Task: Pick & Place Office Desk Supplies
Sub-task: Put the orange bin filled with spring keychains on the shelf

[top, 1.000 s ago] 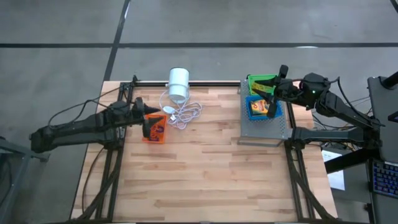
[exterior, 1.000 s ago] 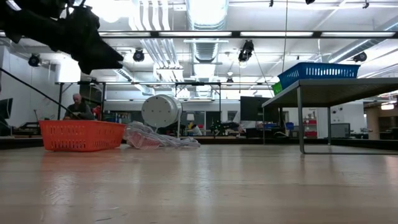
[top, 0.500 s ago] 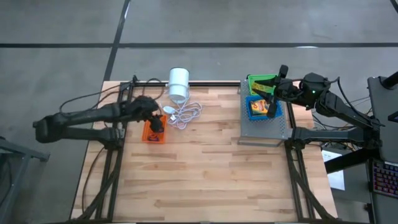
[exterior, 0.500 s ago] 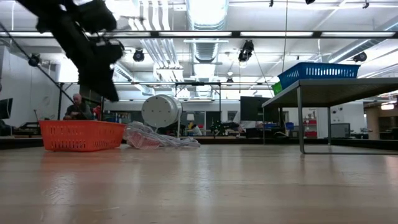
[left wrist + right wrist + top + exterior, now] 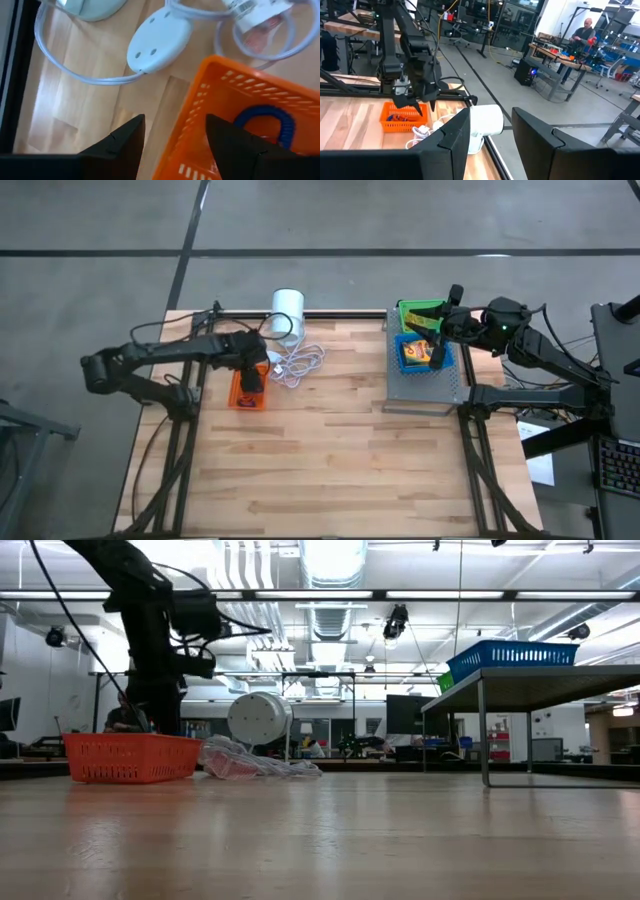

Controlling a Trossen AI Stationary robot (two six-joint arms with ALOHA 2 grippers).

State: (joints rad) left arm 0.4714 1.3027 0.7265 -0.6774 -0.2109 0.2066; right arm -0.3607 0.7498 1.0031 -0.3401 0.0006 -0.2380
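Note:
The red-orange basket point(image 5: 248, 390) stands on its base on the wood table's left part, with a blue rubber band point(image 5: 265, 117) inside. My left gripper point(image 5: 175, 135) points down over the basket's far end point(image 5: 130, 740), open. One finger is outside and one inside a side wall point(image 5: 192, 107) near the far corner, with no touch showing. My right gripper point(image 5: 490, 135) is open and hovers level over the green basket, next to the blue basket point(image 5: 420, 356), which holds a crayon box point(image 5: 413, 357). The green basket point(image 5: 420, 312) sits behind it.
A white cylinder point(image 5: 287, 313) and its coiled cord point(image 5: 297, 364) lie just beyond the orange basket, the cord's round white puck point(image 5: 159, 45) close to its corner. The blue and green baskets stand on a raised grey perforated tray point(image 5: 425, 390). A man stands in the room behind point(image 5: 583, 35).
My left arm has raised its elbow and tipped its gripper from lying level, pointing toward the table's right, to pointing straight down. The gripper has come down onto the far end of the orange basket. The basket has stayed where it was.

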